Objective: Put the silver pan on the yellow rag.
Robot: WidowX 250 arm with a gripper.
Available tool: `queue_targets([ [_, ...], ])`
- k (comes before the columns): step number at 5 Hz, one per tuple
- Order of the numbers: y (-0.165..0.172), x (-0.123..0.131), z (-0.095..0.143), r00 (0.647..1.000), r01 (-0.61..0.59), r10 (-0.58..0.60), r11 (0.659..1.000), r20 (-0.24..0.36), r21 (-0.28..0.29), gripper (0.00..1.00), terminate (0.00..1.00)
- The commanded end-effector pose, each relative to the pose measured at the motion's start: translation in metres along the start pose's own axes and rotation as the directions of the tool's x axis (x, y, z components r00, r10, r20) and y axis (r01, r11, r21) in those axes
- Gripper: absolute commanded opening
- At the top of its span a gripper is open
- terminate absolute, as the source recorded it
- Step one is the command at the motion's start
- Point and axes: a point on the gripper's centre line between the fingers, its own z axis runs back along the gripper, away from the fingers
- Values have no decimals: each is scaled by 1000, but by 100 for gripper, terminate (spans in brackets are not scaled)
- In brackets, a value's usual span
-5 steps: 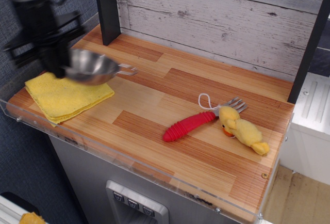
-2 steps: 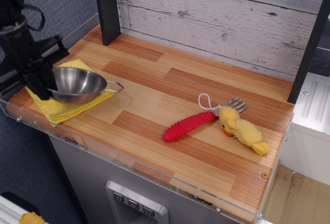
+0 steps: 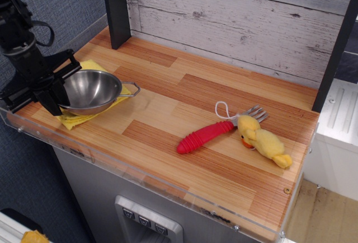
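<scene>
The silver pan (image 3: 94, 88) sits upright on the yellow rag (image 3: 76, 120) at the left end of the wooden shelf. It covers most of the rag, and only yellow edges show in front, behind and under its right wire handle (image 3: 130, 89). My black gripper (image 3: 55, 93) stands at the pan's left rim, with its fingers closed on that rim. The pan's left handle is hidden behind the gripper.
A fork with a red handle (image 3: 205, 136) and a small yellow plush duck (image 3: 265, 142) lie at the middle right. A black post (image 3: 116, 9) stands at the back left. A clear plastic lip (image 3: 140, 171) runs along the front edge. A plank wall is behind.
The gripper carried the pan from above the rag's right edge down and left onto the rag. The pan now rests there and covers more of the rag.
</scene>
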Motion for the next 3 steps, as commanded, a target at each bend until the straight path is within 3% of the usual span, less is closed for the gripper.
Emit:
queue_targets([
  [1,-7,-3,0,1000,3,-4,1000,13,27,100,0],
  [3,-12,-4,2,999,17,-18,999,27,42,100,0],
])
